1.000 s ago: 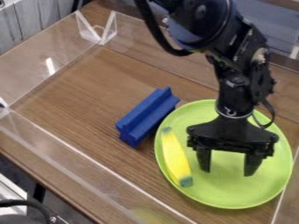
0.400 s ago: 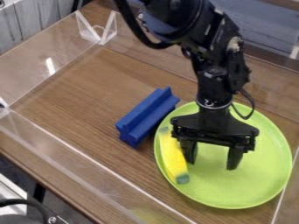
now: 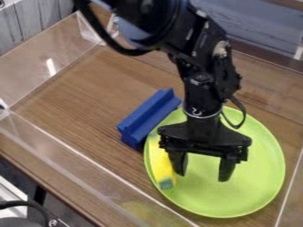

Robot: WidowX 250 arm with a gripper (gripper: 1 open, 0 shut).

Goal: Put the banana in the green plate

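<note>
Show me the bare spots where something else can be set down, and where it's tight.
Free: the wooden table left of the blue block, up to the clear wall, and the green plate's right half. Crowded: the plate's left side, where the open pincer hangs over the banana, block alongside.

Single view only; no second view, so no shared region. Camera sat high, off one corner of table (image 3: 83,89), looked down at slant across wood top. Framing was close: arm's upper part ran out of frame at top, gripper (image 3: 198,166) stood near centre-right, pointing down. Plate (image 3: 260,191) filled lower right, nearly reaching frame edge. Block (image 3: 148,115) lay mid-frame. Clear wall (image 3: 35,53) crossed left side; near wall cut lower left corner. Far background was blurred, beyond table's back edge.
</note>
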